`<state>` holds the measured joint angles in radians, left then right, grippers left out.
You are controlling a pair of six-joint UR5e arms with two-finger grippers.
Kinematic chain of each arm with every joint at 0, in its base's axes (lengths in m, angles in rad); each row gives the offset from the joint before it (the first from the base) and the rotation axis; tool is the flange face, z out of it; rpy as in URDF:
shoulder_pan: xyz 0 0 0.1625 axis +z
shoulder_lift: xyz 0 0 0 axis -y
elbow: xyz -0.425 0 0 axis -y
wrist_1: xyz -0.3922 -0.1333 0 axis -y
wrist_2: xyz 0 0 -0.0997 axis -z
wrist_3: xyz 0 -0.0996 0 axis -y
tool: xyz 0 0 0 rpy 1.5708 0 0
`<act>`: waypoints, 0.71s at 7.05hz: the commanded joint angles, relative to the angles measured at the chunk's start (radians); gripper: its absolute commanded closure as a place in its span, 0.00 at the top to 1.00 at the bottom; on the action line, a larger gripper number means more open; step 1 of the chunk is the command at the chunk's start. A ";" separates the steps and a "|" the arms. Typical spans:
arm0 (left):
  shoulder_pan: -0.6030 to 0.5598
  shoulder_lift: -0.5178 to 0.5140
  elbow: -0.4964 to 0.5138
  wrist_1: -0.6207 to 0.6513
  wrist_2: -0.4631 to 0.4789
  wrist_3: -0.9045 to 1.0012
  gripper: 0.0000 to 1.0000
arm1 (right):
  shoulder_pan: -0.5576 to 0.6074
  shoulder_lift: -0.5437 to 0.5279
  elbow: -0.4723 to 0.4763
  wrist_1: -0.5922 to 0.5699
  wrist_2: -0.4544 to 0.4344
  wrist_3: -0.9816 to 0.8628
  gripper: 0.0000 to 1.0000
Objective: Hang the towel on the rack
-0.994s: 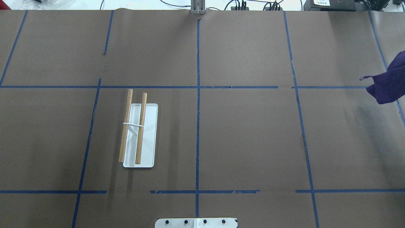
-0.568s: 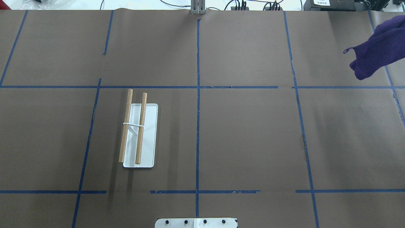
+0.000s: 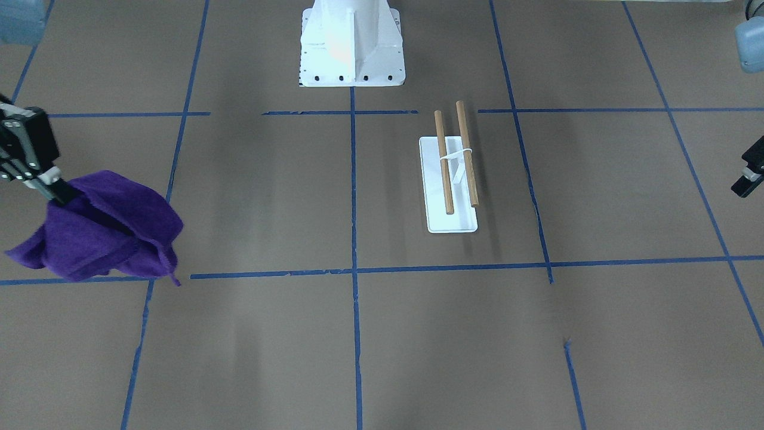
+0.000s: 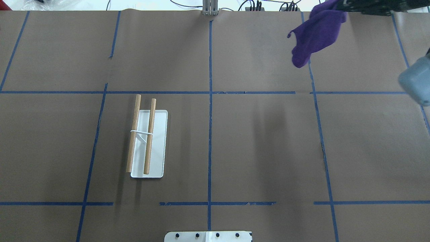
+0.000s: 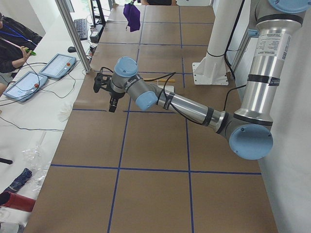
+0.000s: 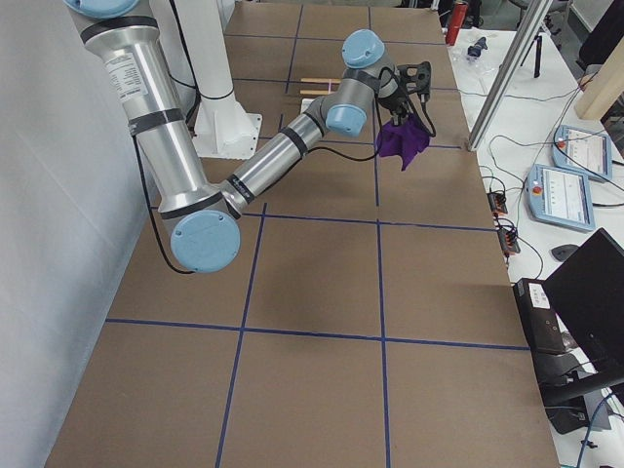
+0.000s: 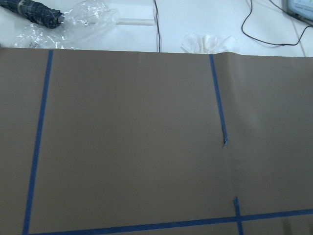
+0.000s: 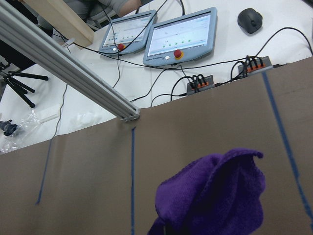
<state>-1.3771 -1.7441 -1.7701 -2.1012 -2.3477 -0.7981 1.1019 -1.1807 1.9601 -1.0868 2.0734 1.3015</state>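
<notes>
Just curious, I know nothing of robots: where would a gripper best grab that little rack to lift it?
Probably from straight above, closing across one wooden rod right beside the white upright: the rods stand raised and slim, while the base lies flat on the table.

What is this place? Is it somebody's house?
Probably a robot lab, not a house: two big robot arms, a table gridded with blue tape, and control tablets with red stop buttons beside it.

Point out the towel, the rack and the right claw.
towel (image 4: pixel 317 31), overhead view, middle of the hanging cloth.
rack (image 4: pixel 158 141), overhead view, bare white base.
right claw (image 3: pixel 55 190), front-facing view, fingertips gripping the towel.
</notes>
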 commanded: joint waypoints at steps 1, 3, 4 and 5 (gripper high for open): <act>0.077 -0.081 0.007 -0.098 0.004 -0.259 1.00 | -0.239 0.085 0.034 -0.001 -0.281 0.120 0.00; 0.139 -0.136 0.020 -0.196 0.002 -0.524 1.00 | -0.411 0.136 0.040 0.001 -0.488 0.169 0.00; 0.180 -0.173 0.020 -0.256 0.004 -0.693 1.00 | -0.491 0.166 0.036 -0.001 -0.597 0.177 0.00; 0.231 -0.207 0.020 -0.319 0.011 -0.839 1.00 | -0.540 0.186 0.030 -0.001 -0.672 0.188 0.00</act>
<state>-1.2001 -1.9109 -1.7509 -2.3483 -2.3425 -1.4592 0.6358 -1.0220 1.9952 -1.0872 1.5070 1.4746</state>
